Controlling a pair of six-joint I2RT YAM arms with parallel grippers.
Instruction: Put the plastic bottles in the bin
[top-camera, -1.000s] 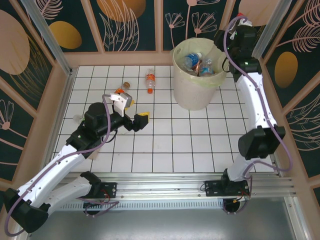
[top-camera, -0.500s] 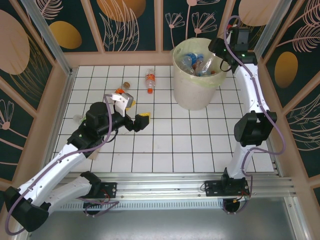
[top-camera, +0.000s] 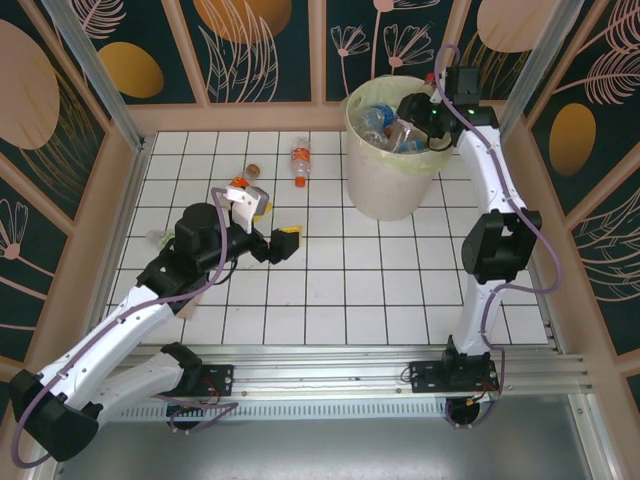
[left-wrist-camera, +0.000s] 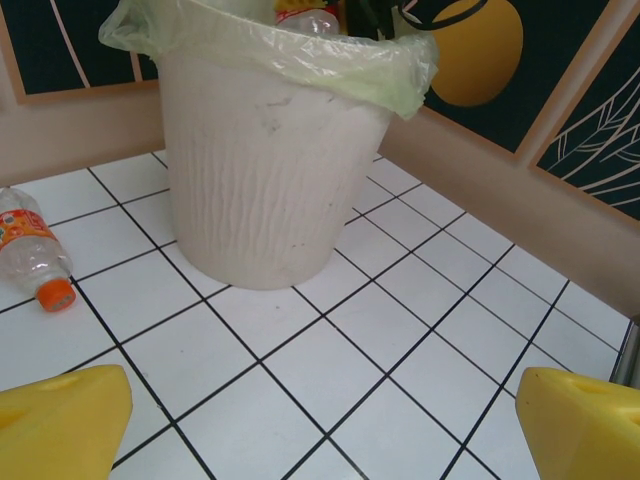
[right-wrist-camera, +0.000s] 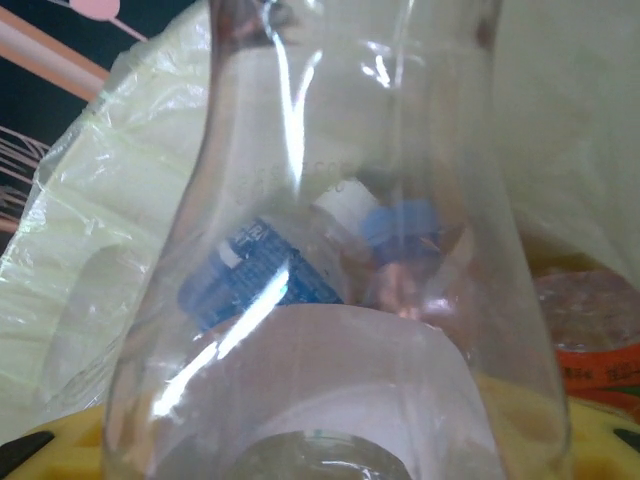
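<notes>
Holding clear bottle (right-wrist-camera: 330, 180) above bin (top-camera: 385, 190), bottles (top-camera: 378, 118) inside

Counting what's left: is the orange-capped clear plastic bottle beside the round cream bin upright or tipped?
Tipped: the orange-capped clear plastic bottle lies sideways.

place: robot lab test cell | evidence: white black-gridded tiled tabletop (top-camera: 340, 290); dark leaf-patterned wall panels (top-camera: 285, 70) enclosing it; silver aluminium mounting rail (top-camera: 330, 362)
</notes>
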